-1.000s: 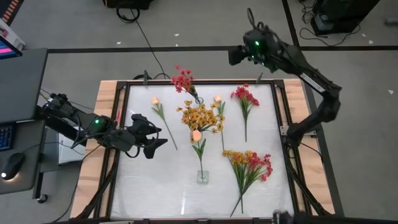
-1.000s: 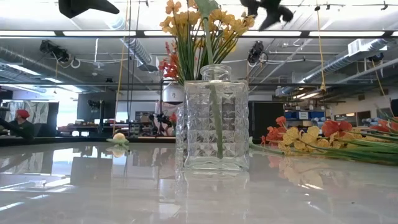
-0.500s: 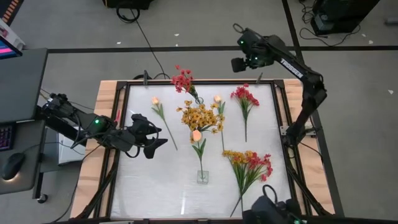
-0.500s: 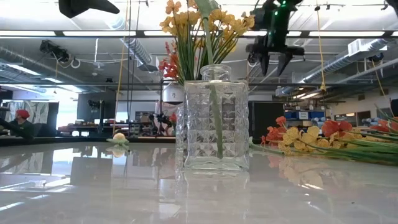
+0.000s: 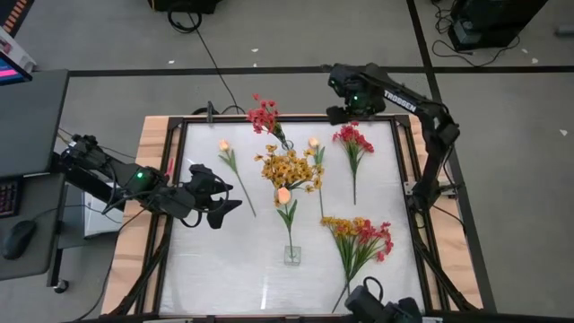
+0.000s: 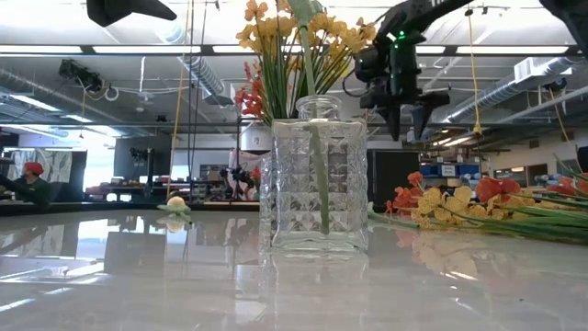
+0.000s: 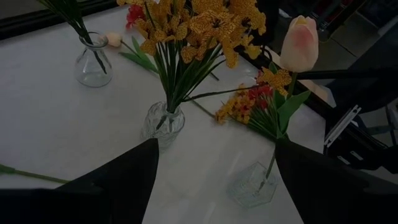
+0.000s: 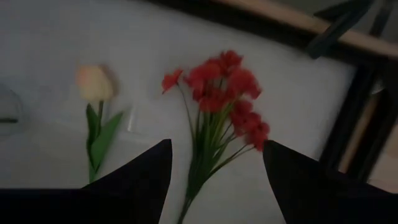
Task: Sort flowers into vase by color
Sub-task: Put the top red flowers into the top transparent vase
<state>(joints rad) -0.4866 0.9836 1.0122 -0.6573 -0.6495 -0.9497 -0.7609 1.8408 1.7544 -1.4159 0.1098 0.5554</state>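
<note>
On the white tabletop (image 5: 224, 260) inside its dark frame stand three clear glass vases: a faceted square vase (image 5: 292, 254) near the front holding a single pale peach tulip bud on a green stem (image 5: 283, 196), another faceted vase (image 7: 163, 122) at the centre filled with a bunch of yellow-orange blossom sprigs (image 5: 289, 168), and a third small vase (image 7: 91, 61) toward the far edge holding a red blossom sprig (image 5: 263, 115). Lying loose on the table are a peach tulip sprig (image 5: 229, 161) left of centre, another peach tulip sprig (image 5: 316, 157) just right of the yellow bunch, a red-blossomed leafy sprig (image 5: 352, 144) near the far right corner, and a mixed heap of yellow-orange and red sprigs (image 5: 359, 238) at the front right. The right gripper (image 5: 348, 111) hangs over the far right edge of the table, above the blossom end of the red-blossomed leafy sprig, its two dark fingers (image 8: 130, 183) spread apart and empty, with that sprig showing between them in the wrist view. The left gripper (image 5: 224, 197) hovers over the left part of the table, beside the loose left tulip sprig, fingers spread wide and holding nothing.
</note>
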